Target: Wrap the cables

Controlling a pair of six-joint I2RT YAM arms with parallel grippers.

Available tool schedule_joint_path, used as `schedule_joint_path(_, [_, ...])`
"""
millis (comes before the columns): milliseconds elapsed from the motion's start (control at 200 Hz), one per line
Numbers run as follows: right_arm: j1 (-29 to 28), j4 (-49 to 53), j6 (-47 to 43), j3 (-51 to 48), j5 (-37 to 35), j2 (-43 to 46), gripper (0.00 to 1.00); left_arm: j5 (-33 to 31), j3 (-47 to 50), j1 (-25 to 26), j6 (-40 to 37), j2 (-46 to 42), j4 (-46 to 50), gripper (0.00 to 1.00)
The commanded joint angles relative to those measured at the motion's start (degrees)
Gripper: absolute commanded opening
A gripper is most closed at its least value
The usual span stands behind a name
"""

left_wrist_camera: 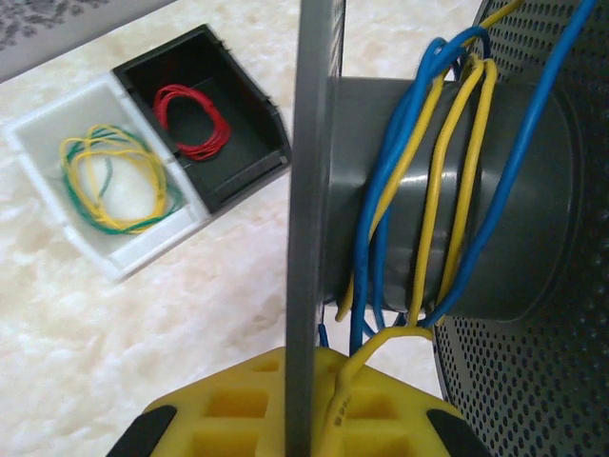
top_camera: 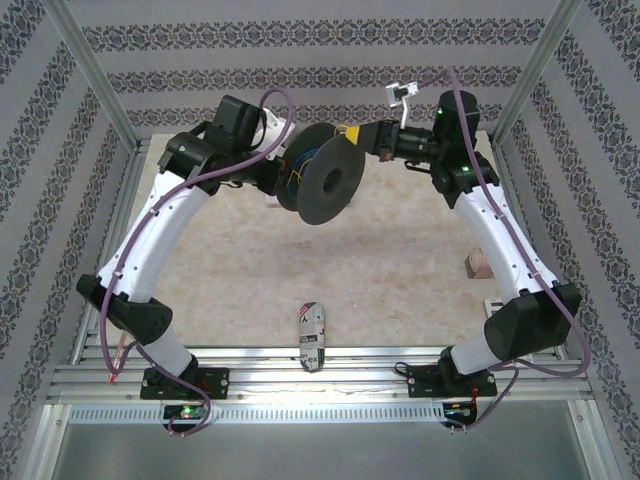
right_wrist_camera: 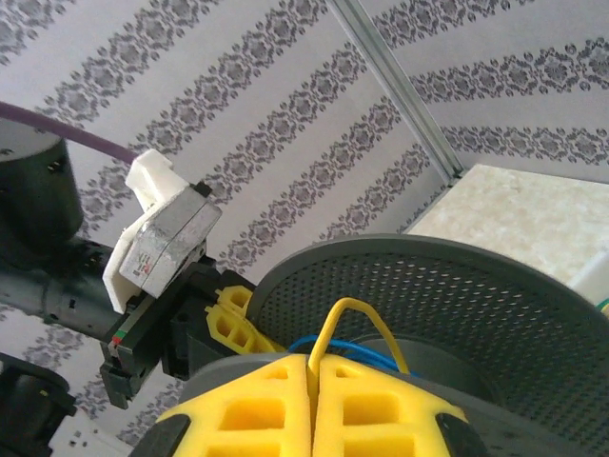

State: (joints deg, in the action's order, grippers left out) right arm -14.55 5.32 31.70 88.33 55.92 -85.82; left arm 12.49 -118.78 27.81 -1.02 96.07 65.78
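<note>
Clamping one spool (top_camera: 315,160): left claw (left_wrist_camera: 309,386); right claw (right_wrist_camera: 312,371) pinching one yellow cable (right_wrist_camera: 340,303); one white bin (left_wrist_camera: 152,249), one black bin (left_wrist_camera: 243,181).

We see the yellow cable (right_wrist_camera: 344,303) arching in a small loop straight out from between the closed fingers of the right pincer (right_wrist_camera: 312,381). Just ahead of the left pincer (left_wrist_camera: 304,405), its loose, slanting turns wrap the grey hub of the spool (left_wrist_camera: 542,238).
</note>
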Motion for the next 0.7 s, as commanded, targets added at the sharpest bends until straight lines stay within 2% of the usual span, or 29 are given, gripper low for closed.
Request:
schedule_joint_path(0, [-2.81, 0.63, -6.19, 5.07, -0.68, 1.36, 0.00, -11.56, -2.20, 1.03, -1.09, 3.41, 9.35, 0.00])
schedule_joint_path(160, [-6.10, 3.68, -8.50, 6.05, -2.59, 1.02, 0.00, -19.92, -7.21, 2.34, -1.01, 8.57, 13.11, 0.00])
schedule_joint_path(365, [-11.82, 6.36, -10.31, 8.11, -4.59, -0.84, 0.00, -25.68, -13.01, 3.04, 0.54, 14.49, 15.58, 0.00])
schedule_joint_path(694, [-19.36, 9.62, -12.32, 11.19, -8.35, -4.22, 0.00, -25.61, -19.17, 3.04, 2.66, 20.01, 16.28, 0.00])
